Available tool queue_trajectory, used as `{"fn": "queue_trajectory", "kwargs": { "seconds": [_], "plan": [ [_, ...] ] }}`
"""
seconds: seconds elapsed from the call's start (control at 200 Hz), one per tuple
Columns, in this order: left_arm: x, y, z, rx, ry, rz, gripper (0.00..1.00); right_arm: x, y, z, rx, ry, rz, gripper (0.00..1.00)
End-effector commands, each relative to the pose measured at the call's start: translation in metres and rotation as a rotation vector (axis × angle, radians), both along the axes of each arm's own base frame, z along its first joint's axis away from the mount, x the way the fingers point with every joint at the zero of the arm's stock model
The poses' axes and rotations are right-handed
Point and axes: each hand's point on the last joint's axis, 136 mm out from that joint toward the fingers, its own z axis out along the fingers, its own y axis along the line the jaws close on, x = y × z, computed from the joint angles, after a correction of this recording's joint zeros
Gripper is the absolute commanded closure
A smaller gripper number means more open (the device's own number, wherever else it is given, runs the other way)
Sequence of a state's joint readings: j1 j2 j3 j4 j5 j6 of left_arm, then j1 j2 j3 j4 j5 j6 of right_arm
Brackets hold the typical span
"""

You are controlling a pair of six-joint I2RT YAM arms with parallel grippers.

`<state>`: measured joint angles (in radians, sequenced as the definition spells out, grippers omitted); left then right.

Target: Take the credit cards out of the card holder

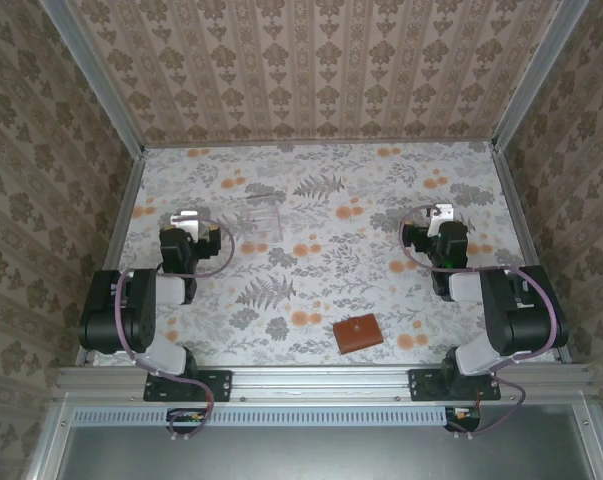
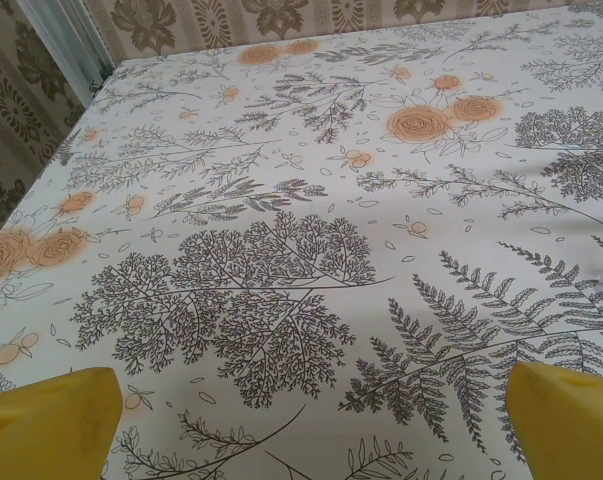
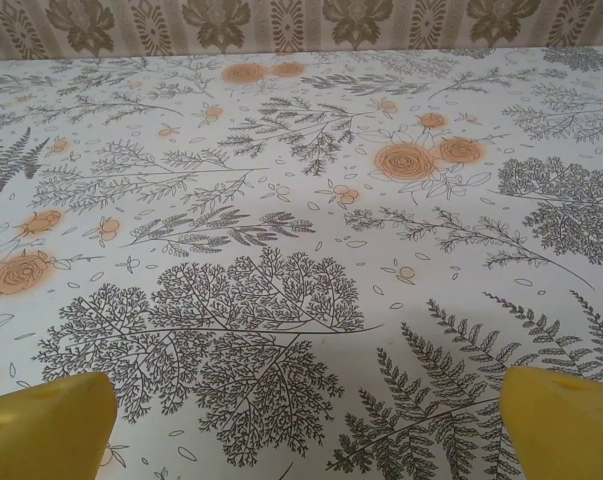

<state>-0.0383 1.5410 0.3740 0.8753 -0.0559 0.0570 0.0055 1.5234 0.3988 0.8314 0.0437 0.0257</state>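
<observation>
The card holder (image 1: 357,333), a small reddish-brown leather wallet, lies folded shut on the flowered tablecloth near the front edge, right of centre. The credit cards are hidden. My left gripper (image 1: 186,222) hangs over the left side of the table, far from the wallet. Its yellow fingertips (image 2: 46,420) stand wide apart, and the left gripper (image 2: 316,420) is open with only cloth between them. My right gripper (image 1: 439,218) is over the right side, behind and to the right of the wallet. In its wrist view the right gripper (image 3: 311,420) is open and holds nothing.
A clear plastic tray (image 1: 264,218) stands behind the table's middle, just right of the left gripper. Patterned walls with metal posts (image 1: 133,175) close in the table on three sides. A metal rail (image 1: 321,380) runs along the front edge.
</observation>
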Motion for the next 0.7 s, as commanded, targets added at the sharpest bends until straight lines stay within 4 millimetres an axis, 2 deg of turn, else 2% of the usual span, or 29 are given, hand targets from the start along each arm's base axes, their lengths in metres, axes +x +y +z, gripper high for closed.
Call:
{"fn": "queue_trajectory", "kwargs": {
  "seconds": [0.0, 0.695],
  "plan": [
    [0.0072, -0.0002, 0.0088, 0.001, -0.025, -0.012, 0.00, 0.0048, 0.0034, 0.0059, 0.016, -0.021, 0.020, 0.00],
    [0.0081, 0.0007, 0.0089, -0.017, -0.021, -0.022, 0.00, 0.0047, 0.0032, 0.0065, 0.016, -0.023, 0.019, 0.00]
  ]
}}
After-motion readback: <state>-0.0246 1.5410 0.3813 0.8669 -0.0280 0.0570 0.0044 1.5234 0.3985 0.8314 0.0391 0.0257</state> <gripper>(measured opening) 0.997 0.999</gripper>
